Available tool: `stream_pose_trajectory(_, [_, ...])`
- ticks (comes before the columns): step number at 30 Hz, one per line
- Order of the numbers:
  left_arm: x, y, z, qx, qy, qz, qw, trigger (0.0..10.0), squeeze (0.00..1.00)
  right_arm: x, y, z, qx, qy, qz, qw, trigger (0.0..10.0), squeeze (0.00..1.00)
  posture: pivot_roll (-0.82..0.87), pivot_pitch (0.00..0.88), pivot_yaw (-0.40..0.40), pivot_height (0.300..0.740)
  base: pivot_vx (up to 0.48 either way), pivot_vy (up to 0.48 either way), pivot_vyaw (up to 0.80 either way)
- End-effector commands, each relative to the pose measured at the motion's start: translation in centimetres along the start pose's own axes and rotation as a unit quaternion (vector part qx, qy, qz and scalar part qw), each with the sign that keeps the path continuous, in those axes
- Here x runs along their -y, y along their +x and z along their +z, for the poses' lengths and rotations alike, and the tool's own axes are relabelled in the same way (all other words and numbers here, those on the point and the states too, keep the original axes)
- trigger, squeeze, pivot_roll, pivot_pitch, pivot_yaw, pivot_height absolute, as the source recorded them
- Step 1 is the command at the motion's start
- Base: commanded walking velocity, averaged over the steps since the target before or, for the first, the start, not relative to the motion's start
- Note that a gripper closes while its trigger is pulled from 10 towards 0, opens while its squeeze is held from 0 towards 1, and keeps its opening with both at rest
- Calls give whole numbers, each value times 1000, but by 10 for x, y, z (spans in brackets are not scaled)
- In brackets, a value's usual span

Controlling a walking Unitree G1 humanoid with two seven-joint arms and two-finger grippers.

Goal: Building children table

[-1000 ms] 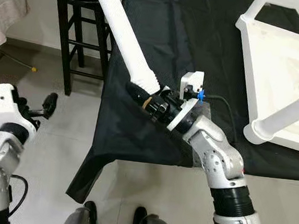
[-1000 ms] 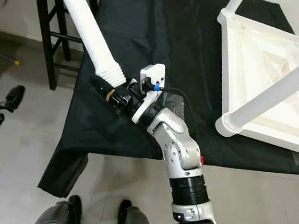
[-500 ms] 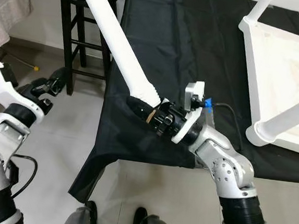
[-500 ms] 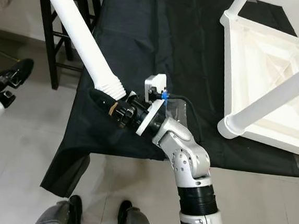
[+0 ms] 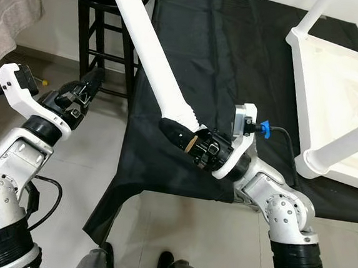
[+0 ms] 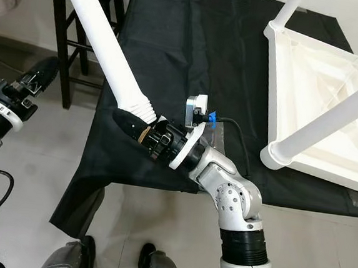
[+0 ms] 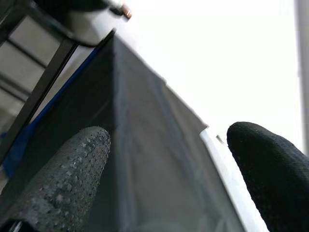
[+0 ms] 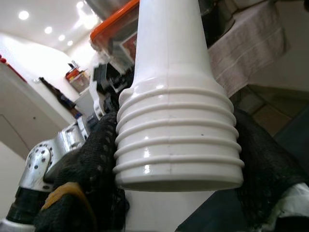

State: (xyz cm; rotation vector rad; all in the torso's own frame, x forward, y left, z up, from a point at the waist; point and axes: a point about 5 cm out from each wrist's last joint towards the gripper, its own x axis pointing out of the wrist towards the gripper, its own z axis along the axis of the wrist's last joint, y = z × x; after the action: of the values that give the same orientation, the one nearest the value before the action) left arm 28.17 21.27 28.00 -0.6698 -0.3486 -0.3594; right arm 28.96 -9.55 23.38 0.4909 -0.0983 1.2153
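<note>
A long white table leg (image 5: 150, 49) slants up to the far left over the black cloth (image 5: 236, 57). My right gripper (image 5: 180, 129) is shut on its ribbed screw end (image 8: 178, 140), with a black finger (image 8: 94, 164) pressed against each side. The white children's table (image 5: 334, 78) lies upside down on the cloth at the right, with one leg (image 5: 347, 144) fitted at its near corner and another leg (image 5: 316, 9) at the far corner. My left gripper (image 5: 88, 87) is raised at the left, open and holding nothing, and points toward the slanted leg; its fingers (image 7: 63, 179) stand well apart.
A dark wooden stool (image 5: 106, 33) stands just left of the cloth-covered table, behind the slanted leg. A beige towel (image 5: 11, 13) hangs at the far left. The cloth's corner (image 5: 106, 215) droops to the tiled floor near my feet.
My left arm has lifted from low at the left and swung its gripper up toward the slanted leg. The right gripper keeps its hold and has shifted slightly right.
</note>
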Motion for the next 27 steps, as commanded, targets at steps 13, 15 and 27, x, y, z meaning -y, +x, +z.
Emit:
stream_pose_trajectory(13, [16,8,7,22,-29,-51,998,10000,0,-4,-12,-9,-6,47,-9,999,0,0,89,184,-149,740,0,0,0])
stream_pose_trajectory(15, [19,9,6,18,-27,-60,998,10000,0,-5,-12,-11,-10,52,-7,999,0,0,90,185,-149,740,0,0,0])
stream_pose_trajectory(27, [42,8,-8,-35,-47,-146,988,10000,0,-19,-10,-29,-50,84,25,995,0,0,89,202,-145,740,0,0,0])
